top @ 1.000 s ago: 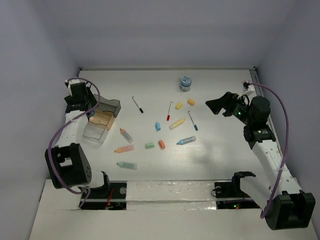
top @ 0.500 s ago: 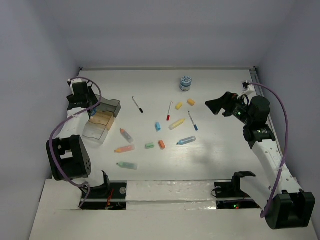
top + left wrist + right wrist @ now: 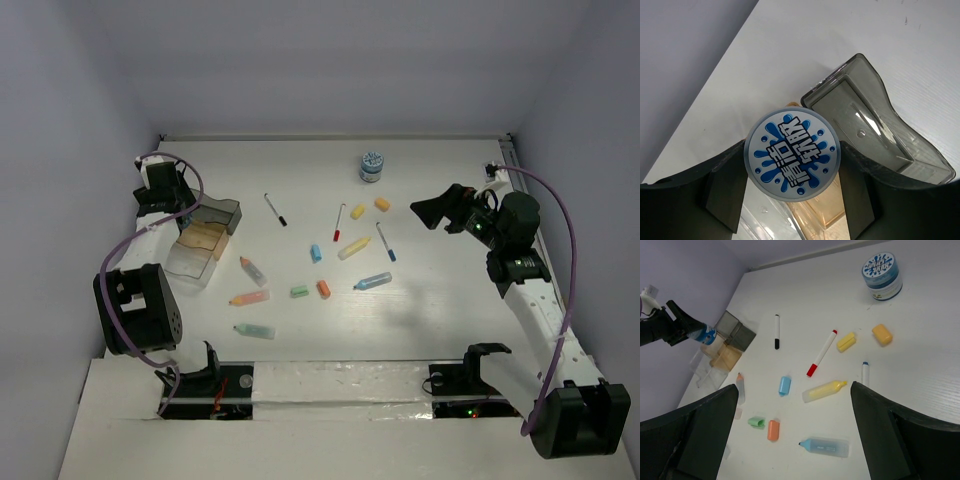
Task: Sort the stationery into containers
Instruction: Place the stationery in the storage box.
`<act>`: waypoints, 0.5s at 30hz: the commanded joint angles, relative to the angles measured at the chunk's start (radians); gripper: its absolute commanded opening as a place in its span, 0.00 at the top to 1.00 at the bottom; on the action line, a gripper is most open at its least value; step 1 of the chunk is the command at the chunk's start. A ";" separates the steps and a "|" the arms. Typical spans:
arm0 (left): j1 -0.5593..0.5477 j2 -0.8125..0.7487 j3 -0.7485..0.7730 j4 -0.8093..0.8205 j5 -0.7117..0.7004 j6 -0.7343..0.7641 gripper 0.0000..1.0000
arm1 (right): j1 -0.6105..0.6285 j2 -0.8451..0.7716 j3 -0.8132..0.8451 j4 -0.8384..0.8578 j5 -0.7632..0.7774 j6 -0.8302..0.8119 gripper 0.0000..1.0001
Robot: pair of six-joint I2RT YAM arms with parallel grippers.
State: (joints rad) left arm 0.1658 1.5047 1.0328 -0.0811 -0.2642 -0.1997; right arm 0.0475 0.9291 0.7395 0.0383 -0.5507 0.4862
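Left wrist view: left gripper [image 3: 790, 192] clamped on a round blue-white pot [image 3: 791, 152] just over the amber tray [image 3: 821, 216] beside the grey box [image 3: 875, 125], right gripper [image 3: 797, 435] spread wide above the scattered markers [image 3: 824, 390].

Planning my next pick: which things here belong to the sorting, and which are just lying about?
Job: scattered stationery; grey box; amber box; clear tray; far pot; held pot (left jaws).
Not the job: purple cable; tape strip.
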 commanded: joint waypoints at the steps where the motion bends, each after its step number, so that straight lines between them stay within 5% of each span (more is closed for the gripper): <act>1: 0.006 -0.006 0.039 0.034 -0.053 -0.001 0.58 | 0.009 -0.007 0.017 0.032 -0.002 -0.011 0.00; 15: 0.006 -0.098 -0.027 0.037 -0.060 0.005 0.67 | 0.009 -0.013 0.018 0.028 -0.011 -0.011 0.00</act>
State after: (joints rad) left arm 0.1654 1.4899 1.0187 -0.0799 -0.2993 -0.1993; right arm 0.0475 0.9291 0.7395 0.0380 -0.5503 0.4862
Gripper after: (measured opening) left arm 0.603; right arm 0.997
